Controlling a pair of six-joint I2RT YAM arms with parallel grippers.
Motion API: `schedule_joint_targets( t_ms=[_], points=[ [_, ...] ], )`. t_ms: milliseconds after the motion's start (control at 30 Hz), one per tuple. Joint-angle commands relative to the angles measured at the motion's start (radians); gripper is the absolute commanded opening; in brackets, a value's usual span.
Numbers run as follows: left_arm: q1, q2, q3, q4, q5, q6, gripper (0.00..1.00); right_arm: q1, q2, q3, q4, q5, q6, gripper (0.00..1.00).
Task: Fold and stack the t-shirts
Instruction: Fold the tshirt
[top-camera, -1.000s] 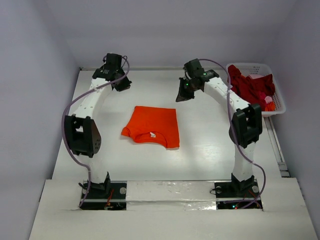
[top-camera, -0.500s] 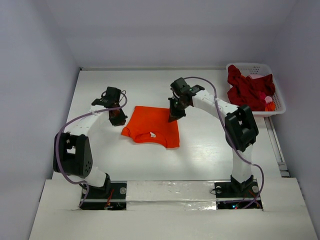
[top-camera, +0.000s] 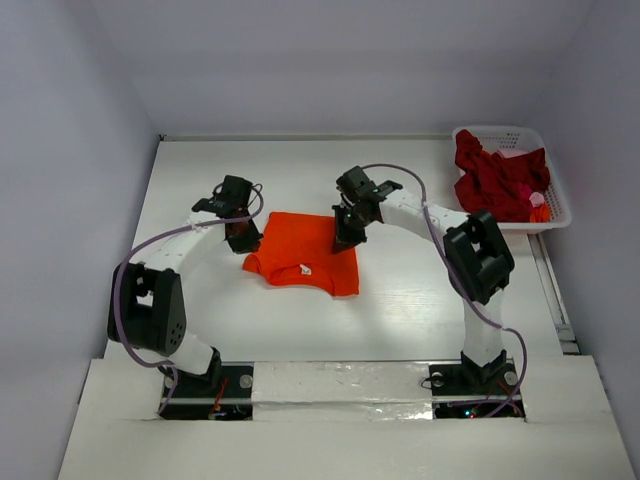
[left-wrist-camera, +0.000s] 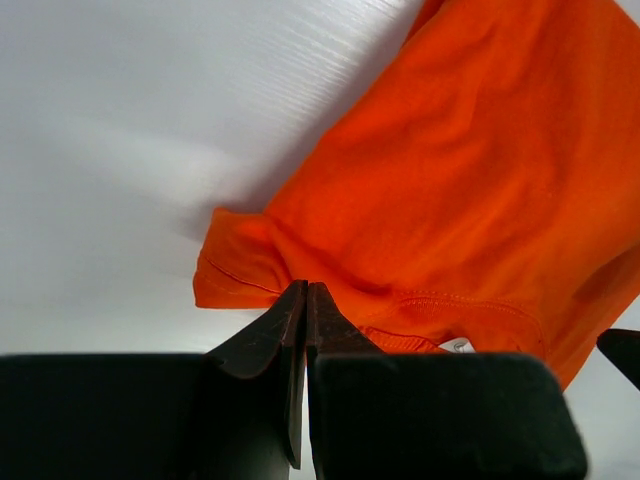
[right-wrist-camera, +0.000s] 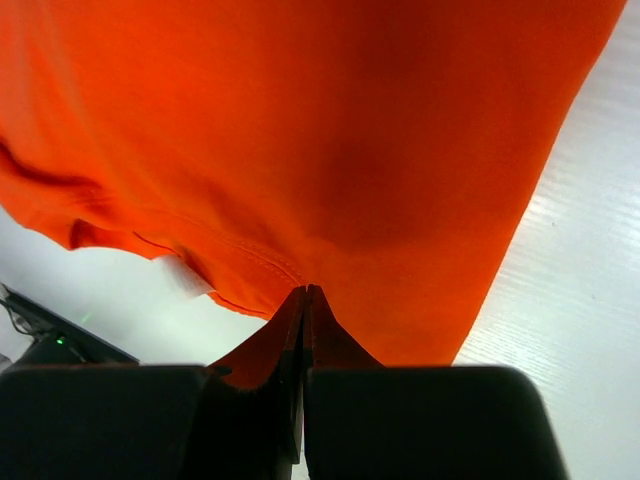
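Observation:
An orange t-shirt (top-camera: 305, 250) lies folded flat in the middle of the table, its white neck label (top-camera: 303, 268) toward the near edge. My left gripper (top-camera: 243, 238) hangs low at the shirt's left edge, shut, its tip (left-wrist-camera: 305, 287) over the sleeve hem with no cloth between the jaws. My right gripper (top-camera: 343, 236) is low over the shirt's far right part, shut too, its tip (right-wrist-camera: 305, 290) above the orange cloth (right-wrist-camera: 330, 140). A dark red t-shirt (top-camera: 495, 175) sits crumpled in the basket.
A white lattice basket (top-camera: 556, 215) stands at the table's far right and holds the red shirt plus a small pink and orange item (top-camera: 538, 203). Grey walls close in on the left, back and right of the white table (top-camera: 420, 300).
Both arms swung in from the back of the table and came down to the orange shirt, the left to its left edge, the right onto its far right part. Jaws stayed shut.

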Motion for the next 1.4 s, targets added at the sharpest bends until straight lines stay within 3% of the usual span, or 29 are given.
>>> schedule_joint_targets(
  t_ms=[0,167,300,333,433,467,533,633,733,767,800,933,1000,1067,1167,1200,1367],
  points=[
    [-0.030,-0.001,0.027,0.003,0.005,-0.017,0.00,0.012,-0.010,-0.041,0.053,-0.006,0.003,0.00],
    [-0.044,-0.096,0.038,0.018,-0.087,-0.026,0.00,0.012,-0.105,-0.060,0.043,0.073,-0.025,0.00],
    [-0.044,-0.202,0.054,0.079,-0.246,0.012,0.00,0.012,-0.226,-0.037,0.031,0.210,-0.080,0.00],
    [-0.044,-0.214,0.056,0.090,-0.271,0.023,0.17,0.012,-0.254,-0.036,0.037,0.298,-0.097,0.00],
    [-0.044,-0.249,0.039,0.131,-0.358,0.047,0.54,0.012,-0.358,-0.067,0.071,0.470,-0.131,0.12],
    [-0.044,-0.259,0.030,0.142,-0.377,0.049,0.78,0.000,-0.405,-0.082,0.086,0.544,-0.134,0.17],
    [-0.044,-0.279,0.006,0.171,-0.420,0.055,0.99,-0.034,-0.461,-0.128,0.152,0.618,-0.135,0.21],
    [-0.044,-0.294,-0.013,0.199,-0.470,0.061,0.99,-0.069,-0.568,-0.233,0.237,0.664,-0.154,0.34],
    [-0.044,-0.315,-0.031,0.225,-0.515,0.063,0.99,-0.090,-0.649,-0.309,0.293,0.788,-0.200,0.58],
    [-0.044,-0.325,-0.042,0.237,-0.526,0.063,0.99,-0.090,-0.662,-0.325,0.304,0.810,-0.238,0.74],
    [-0.044,-0.352,-0.051,0.266,-0.558,0.069,0.99,-0.090,-0.672,-0.348,0.324,0.813,-0.290,0.84],
    [-0.044,-0.479,-0.206,0.460,-0.584,0.182,0.99,-0.110,-0.667,-0.340,0.284,0.889,-0.379,0.87],
    [-0.044,-0.577,-0.277,0.621,-0.563,0.277,0.99,-0.141,-0.654,-0.331,0.251,0.896,-0.367,0.89],
    [-0.044,-0.607,-0.330,0.670,-0.550,0.322,0.99,-0.184,-0.680,-0.351,0.264,0.899,-0.338,0.89],
    [-0.044,-0.575,-0.308,0.647,-0.549,0.383,0.99,-0.225,-0.755,-0.487,0.429,0.887,-0.338,0.91],
    [-0.044,-0.564,-0.309,0.664,-0.544,0.402,0.99,-0.225,-0.807,-0.524,0.524,0.908,-0.370,0.97],
    [-0.044,-0.567,-0.413,0.794,-0.508,0.521,0.99,-0.291,-0.867,-0.593,0.605,0.968,-0.401,1.00]
  ],
)
